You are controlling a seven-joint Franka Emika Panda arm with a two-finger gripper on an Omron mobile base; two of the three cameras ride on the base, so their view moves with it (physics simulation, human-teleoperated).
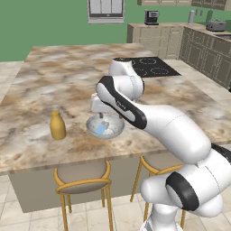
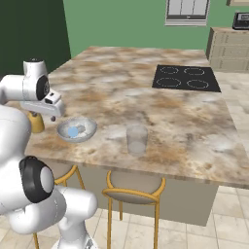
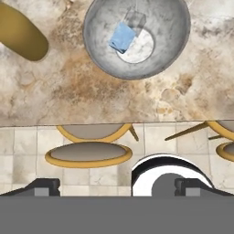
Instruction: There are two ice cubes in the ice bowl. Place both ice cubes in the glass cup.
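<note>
The ice bowl, round and silvery, sits on the marble counter near its front edge. One pale blue ice cube lies in its middle, and a clearer ice cube leans against it. In the base views the ice bowl shows a blue ice cube. My gripper hovers above the bowl's near side, open, fingers spread wide and holding nothing. The glass cup stands upright on the counter right of the bowl, apart from it.
A yellow bottle stands left of the bowl. Two stools with yellow frames are tucked under the counter's front edge. A black cooktop lies at the far side of the island.
</note>
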